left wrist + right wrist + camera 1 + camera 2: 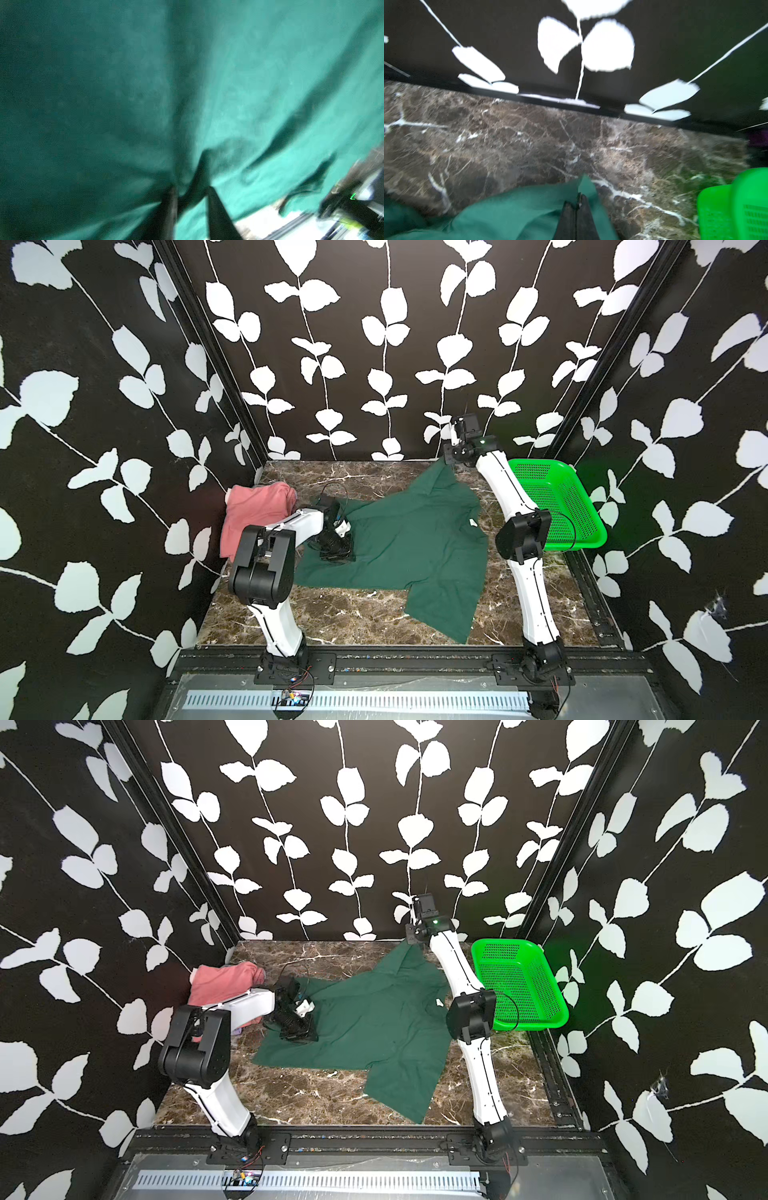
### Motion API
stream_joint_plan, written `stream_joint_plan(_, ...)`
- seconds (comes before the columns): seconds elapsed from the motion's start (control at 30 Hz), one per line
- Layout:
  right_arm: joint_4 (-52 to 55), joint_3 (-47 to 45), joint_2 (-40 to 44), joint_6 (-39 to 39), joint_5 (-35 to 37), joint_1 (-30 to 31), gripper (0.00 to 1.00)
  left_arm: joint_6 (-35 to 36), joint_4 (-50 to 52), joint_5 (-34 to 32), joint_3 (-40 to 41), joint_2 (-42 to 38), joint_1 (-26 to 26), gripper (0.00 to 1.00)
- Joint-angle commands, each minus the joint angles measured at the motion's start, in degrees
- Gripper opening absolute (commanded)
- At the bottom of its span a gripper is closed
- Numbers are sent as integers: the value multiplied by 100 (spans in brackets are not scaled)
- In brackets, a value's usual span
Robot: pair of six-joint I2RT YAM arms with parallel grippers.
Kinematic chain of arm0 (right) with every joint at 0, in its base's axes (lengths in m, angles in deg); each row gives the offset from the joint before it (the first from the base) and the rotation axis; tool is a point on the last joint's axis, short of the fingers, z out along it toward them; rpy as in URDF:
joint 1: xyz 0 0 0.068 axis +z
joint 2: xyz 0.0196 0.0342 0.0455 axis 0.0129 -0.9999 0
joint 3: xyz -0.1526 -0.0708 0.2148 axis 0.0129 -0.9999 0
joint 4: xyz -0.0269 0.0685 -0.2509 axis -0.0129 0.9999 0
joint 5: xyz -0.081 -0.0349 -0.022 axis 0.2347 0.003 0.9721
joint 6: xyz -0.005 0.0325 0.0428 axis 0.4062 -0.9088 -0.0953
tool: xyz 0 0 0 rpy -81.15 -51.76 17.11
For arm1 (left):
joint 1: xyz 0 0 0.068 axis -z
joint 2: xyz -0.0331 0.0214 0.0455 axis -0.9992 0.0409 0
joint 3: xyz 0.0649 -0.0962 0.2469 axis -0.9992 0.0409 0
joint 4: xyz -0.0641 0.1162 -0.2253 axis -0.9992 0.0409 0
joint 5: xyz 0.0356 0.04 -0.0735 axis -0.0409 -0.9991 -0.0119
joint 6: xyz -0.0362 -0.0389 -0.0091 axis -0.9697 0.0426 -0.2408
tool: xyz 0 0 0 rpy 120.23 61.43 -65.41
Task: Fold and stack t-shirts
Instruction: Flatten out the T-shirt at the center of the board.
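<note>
Between both jaws, green t-shirt (409, 541)

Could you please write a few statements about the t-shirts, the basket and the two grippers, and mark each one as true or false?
1. The dark green t-shirt lies inside the green basket. False: it is spread on the marble table, outside the basket.
2. The right gripper is shut on an edge of the dark green t-shirt. True.
3. The pink t-shirt lies bunched at the left side of the table. True.
4. The left gripper is touching the pink t-shirt. False: it is down on the dark green t-shirt, with a ridge of that cloth between its fingers.
</note>
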Motion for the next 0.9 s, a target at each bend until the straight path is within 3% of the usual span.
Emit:
stream_joint_plan(0.0, 3, -266, 58, 184, -278, -19, 0, 367, 559, 248, 113, -491, 188, 10)
stream_joint_plan(0.07, -165, -173, 107, 255, -130, -42, 0, 562, 812, 183, 151, -532, 343, 0)
stream_joint_plan(0.2, -303, 417, 12, 219, 169, -119, 0, 705, 1105, 344, 149, -495, 599, 0)
stream_joint_plan(0.3, -748, 75, 243, 148, 502, -122, 0, 850, 1461, 264, -62, -455, 832, 1)
stream_joint_plan(0.4, -1486, -633, 598, 13, 699, -156, 0, 967, 1908, 9, -250, -500, 956, 7)
stream_joint_plan(0.47, -1559, -627, 571, -44, 606, -220, 1, 825, 2094, -435, -338, -628, 970, 25)
stream_joint_plan(0.5, -1379, -427, 461, -99, 466, -253, 19, 754, 2164, -731, -379, -707, 975, 47)
stream_joint_plan(0.53, -1067, -74, 276, -178, 130, -311, 49, 670, 2199, -1088, -430, -799, 978, 74)
stream_joint_plan(0.57, -759, 225, 118, -255, -180, -343, 66, 575, 2188, -1448, -461, -893, 974, 95)
stream_joint_plan(0.6, -404, 490, -20, -379, -464, -359, 80, 518, 2145, -1752, -490, -1002, 972, 99)
stream_joint_plan(0.63, -174, 511, -60, -461, -789, -343, 84, 465, 2084, -2022, -532, -1129, 971, 99)
stream_joint_plan(0.7, 4, 3, 179, -581, -1444, -274, 81, 292, 1929, -2568, -623, -1337, 972, 99)
stream_joint_plan(0.77, -98, -1153, 763, -699, -1747, -80, 69, 211, 1656, -3044, -654, -1477, 966, 98)
stream_joint_plan(0.87, -1225, -3704, 1937, -1062, -2054, 350, 35, 164, 1266, -3431, -669, -1356, 945, 84)
